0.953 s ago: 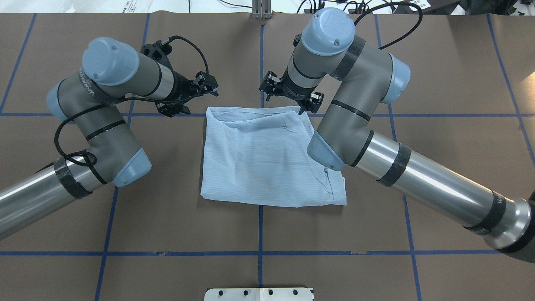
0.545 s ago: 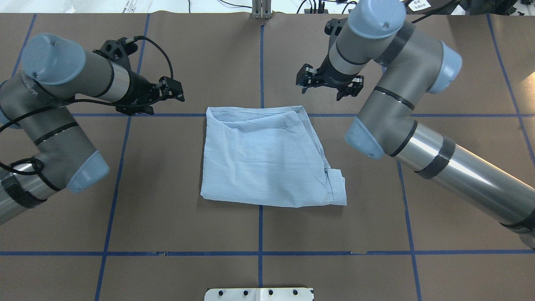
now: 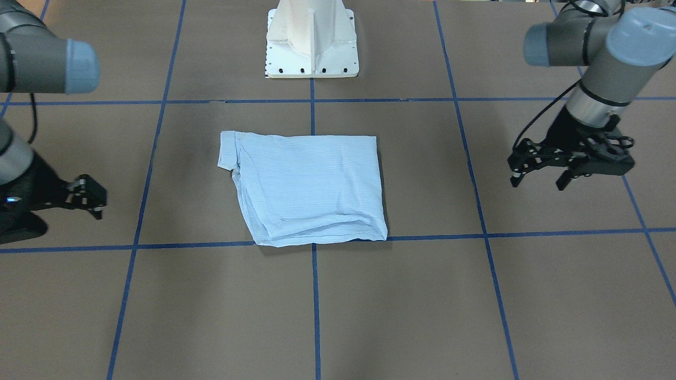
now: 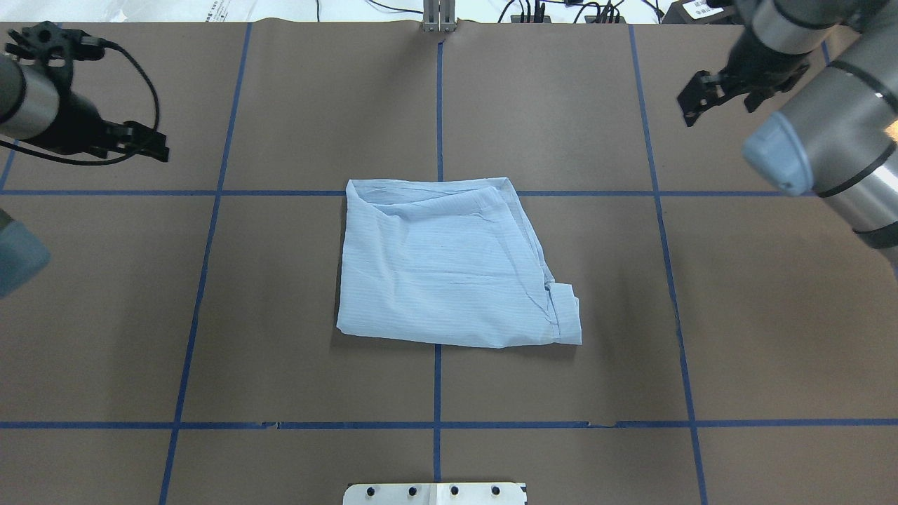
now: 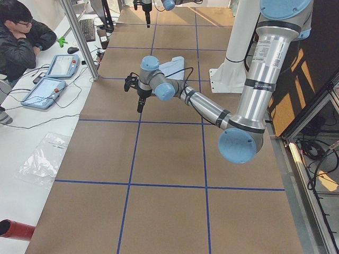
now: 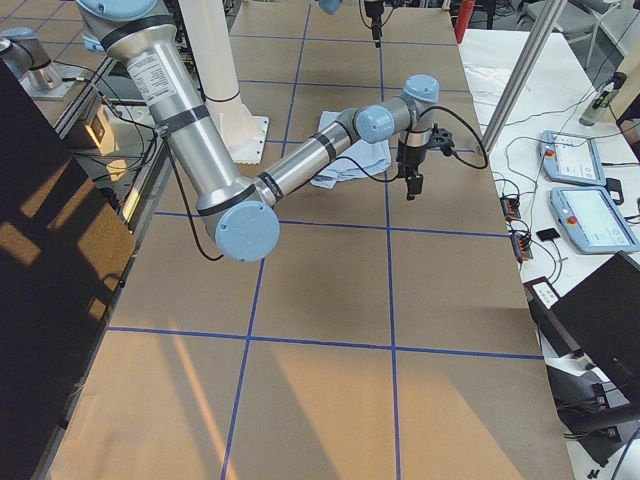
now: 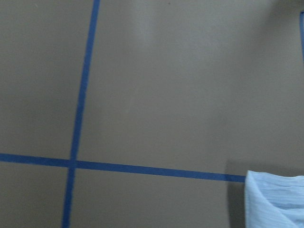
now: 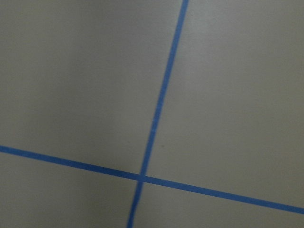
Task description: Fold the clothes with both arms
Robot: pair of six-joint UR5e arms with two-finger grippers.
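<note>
My left fingers [image 3: 518, 167] hang spread apart with nothing between them. They sit at the right edge of the front-facing view and in the upper left of the overhead view, well apart from the cloth. My right fingers [image 4: 693, 102] are likewise parted and empty, in the overhead view's upper right corner. The thin light-blue finely striped shirt [image 4: 449, 270] lies folded into a rough rectangle at the centre of the brown paper-covered table [image 4: 280, 330]. Neither set of fingers touches it. In the overhead view its upper edge runs along a horizontal blue tape line [image 4: 596, 193], and a small flap sticks out at its lower right corner. My left wrist view catches one shirt corner at lower right.
</note>
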